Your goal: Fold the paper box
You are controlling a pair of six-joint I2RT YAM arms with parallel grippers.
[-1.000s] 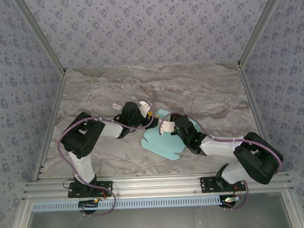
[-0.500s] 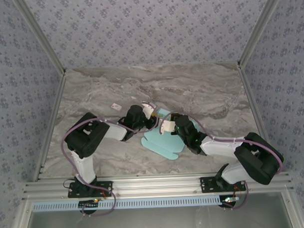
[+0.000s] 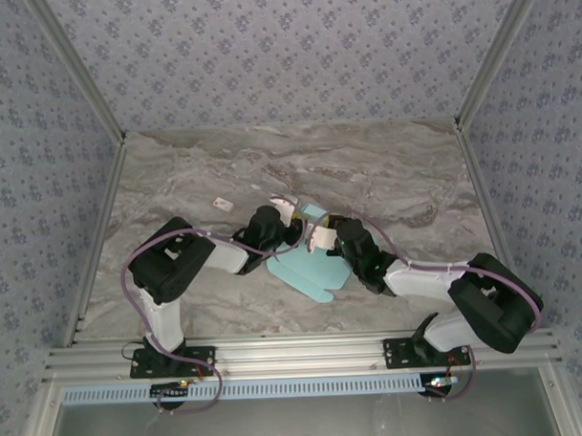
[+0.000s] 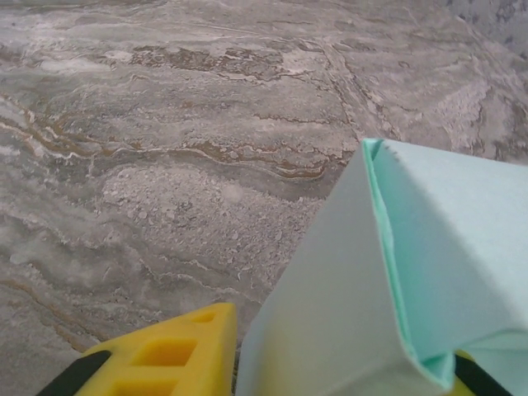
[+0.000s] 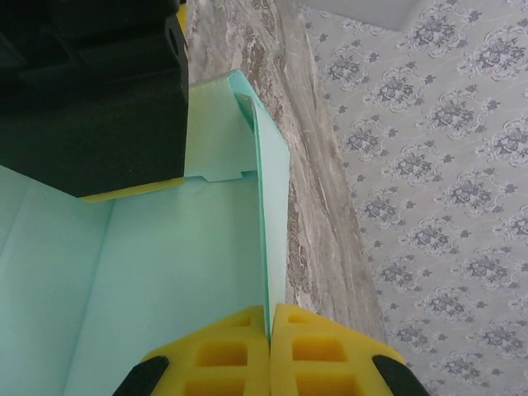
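Box (image 3: 304, 273): thin light-blue card with scalloped flaps, flat on the marbled table (image 3: 394, 167) at centre front, one wall raised.
Right gripper (image 5: 270, 338): my yellow pads pinch that wall's edge.
Left gripper (image 4: 330, 373): a folded corner sits between my fingers; can't tell if I'm gripping.
Change: my left arm has slid right, up to the box.

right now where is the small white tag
In the top view the white tag lies on the marble table, left of centre, beyond the left arm and clear of the paper box to its right.
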